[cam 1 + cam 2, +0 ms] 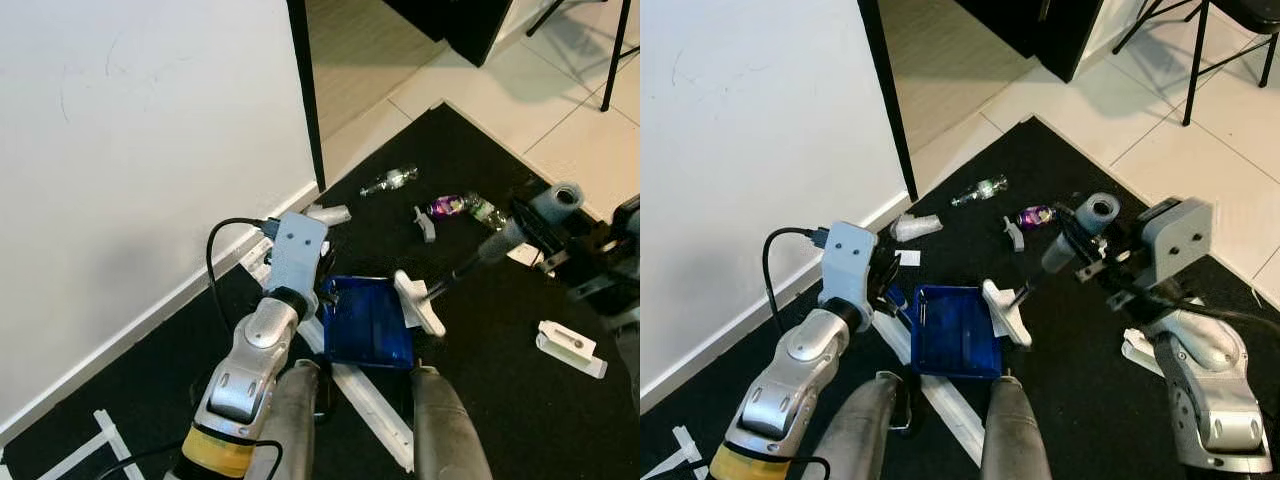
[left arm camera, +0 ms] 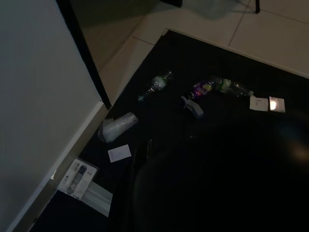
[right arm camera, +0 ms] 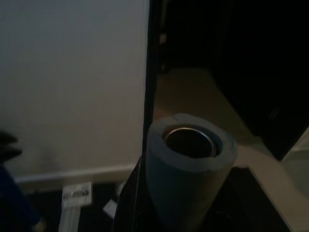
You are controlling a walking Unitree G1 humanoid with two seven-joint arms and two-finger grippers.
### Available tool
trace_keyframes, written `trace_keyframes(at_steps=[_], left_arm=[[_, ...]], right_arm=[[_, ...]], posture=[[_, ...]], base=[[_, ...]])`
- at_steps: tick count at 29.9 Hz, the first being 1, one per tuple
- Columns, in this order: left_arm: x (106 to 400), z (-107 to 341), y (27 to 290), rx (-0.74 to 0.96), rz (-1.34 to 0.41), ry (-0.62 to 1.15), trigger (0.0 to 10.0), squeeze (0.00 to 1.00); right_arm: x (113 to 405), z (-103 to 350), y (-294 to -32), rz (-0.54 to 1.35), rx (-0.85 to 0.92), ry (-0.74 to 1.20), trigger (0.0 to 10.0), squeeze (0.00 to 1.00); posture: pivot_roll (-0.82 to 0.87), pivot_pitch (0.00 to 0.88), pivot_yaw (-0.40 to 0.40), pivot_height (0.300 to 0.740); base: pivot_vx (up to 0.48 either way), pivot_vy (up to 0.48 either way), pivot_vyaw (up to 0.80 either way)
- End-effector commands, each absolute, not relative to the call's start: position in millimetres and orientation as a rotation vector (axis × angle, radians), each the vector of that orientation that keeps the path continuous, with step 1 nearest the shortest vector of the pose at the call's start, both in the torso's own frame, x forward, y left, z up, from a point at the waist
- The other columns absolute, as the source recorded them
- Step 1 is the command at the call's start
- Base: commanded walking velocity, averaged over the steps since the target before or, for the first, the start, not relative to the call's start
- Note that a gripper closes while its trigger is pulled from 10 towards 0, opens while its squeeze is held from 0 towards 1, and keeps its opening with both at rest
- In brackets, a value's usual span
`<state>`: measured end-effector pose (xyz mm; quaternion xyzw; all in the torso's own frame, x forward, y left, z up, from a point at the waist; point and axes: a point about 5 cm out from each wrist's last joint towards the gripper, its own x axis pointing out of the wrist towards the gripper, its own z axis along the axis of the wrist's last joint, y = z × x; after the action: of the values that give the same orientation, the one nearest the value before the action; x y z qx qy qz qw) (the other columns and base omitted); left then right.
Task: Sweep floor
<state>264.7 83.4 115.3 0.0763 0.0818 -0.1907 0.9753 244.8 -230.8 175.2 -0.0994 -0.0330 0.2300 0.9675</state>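
A blue dustpan (image 1: 955, 330) rests on the black mat (image 1: 480, 400) just ahead of my legs. My left gripper (image 1: 887, 287) is shut on its far-left corner, its fingers mostly behind the white wrist housing. My right gripper (image 1: 1108, 262) is shut on the brush handle (image 1: 1085, 225), a grey foam tube that also fills the right wrist view (image 3: 186, 169). The brush's white head (image 1: 1007, 312) lies against the dustpan's right side. Litter lies beyond: a clear bottle (image 1: 390, 180), a purple-labelled bottle (image 1: 450, 206), a white scrap (image 1: 424, 224) and crumpled plastic (image 1: 328, 213).
A white wall (image 1: 140, 150) and black door frame (image 1: 305, 90) stand on the left. White tape strips (image 1: 370, 405) cross the mat. A white package (image 1: 570, 348) lies to the right. Tile floor and black stand legs (image 1: 1195, 60) lie beyond the mat.
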Motion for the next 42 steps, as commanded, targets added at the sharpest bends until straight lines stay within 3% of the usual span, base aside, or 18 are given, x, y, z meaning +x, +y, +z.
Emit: trace_keyframes(at_steps=[1,7,20,42], left_arm=[[262,103,84,0.201,-0.366,0.223,10.0,0.00],[276,97,92,0.213,-0.262,0.271,10.0,0.00],[304,102,114,0.214,-0.086,0.263,10.0,0.00],[304,98,120,0.180,-0.047,0.244,10.0,0.00]], right_arm=[[240,166,-233,0.483,-0.242,-0.011,10.0,0.00],[239,164,-254,0.387,-0.287,0.011,10.0,0.00],[237,165,-257,0.355,-0.283,-0.009,10.0,0.00],[238,166,-261,0.331,-0.292,-0.026,10.0,0.00]], posture=[[-0.06,0.299,0.056,0.740],[-0.06,0.300,0.052,0.740],[-0.07,0.295,0.064,0.740],[-0.07,0.288,0.066,0.740]], base=[[0.000,0.000,0.00],[0.000,0.000,0.00],[0.000,0.000,0.00],[0.000,0.000,0.00]])
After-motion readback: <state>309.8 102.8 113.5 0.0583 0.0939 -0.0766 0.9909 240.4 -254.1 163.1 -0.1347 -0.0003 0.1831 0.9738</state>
